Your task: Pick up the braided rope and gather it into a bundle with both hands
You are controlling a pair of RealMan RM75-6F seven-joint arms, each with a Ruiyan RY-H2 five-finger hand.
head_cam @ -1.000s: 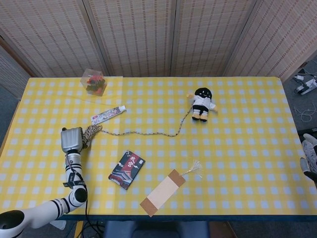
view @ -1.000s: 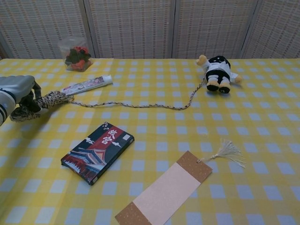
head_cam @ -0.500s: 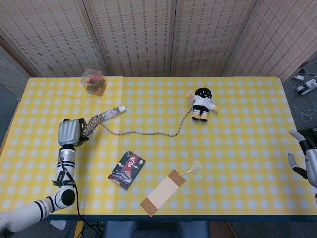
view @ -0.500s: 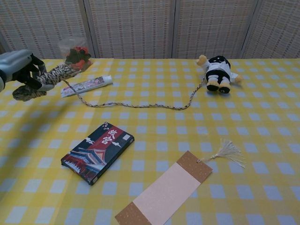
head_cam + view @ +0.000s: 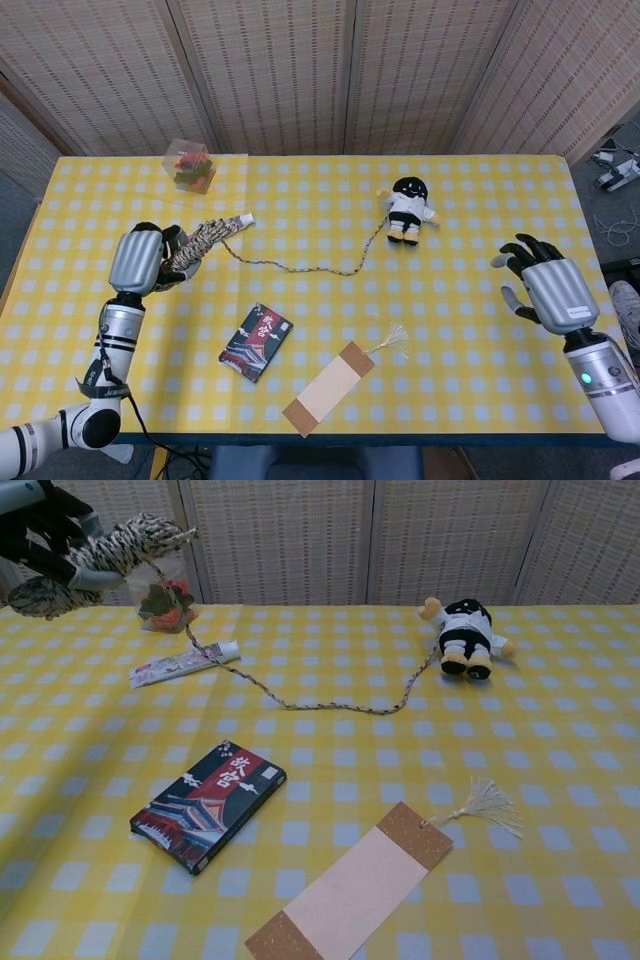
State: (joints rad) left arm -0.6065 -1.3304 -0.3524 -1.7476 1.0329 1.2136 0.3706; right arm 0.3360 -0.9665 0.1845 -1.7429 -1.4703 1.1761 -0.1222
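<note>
The left hand (image 5: 140, 260) is clamped on a wound bunch of the braided rope (image 5: 300, 268) and holds it above the worktop (image 5: 470, 220). The free length runs down from the bunch, past the toothpaste tube (image 5: 222, 231), across the checked cloth and ends beside the plush doll (image 5: 408, 210). The right hand (image 5: 548, 290) is over the right side, its fingers apart and holding nothing — it is well apart from the rope.

To do this step well, I think the right hand should go to the slack part near the doll, take it gently and carry it toward the left hand in loops. The left hand should keep a firm hold so the bunch does not unwind. Pulling fast could drag the doll or the tube — slow feeding seems safer.
</note>
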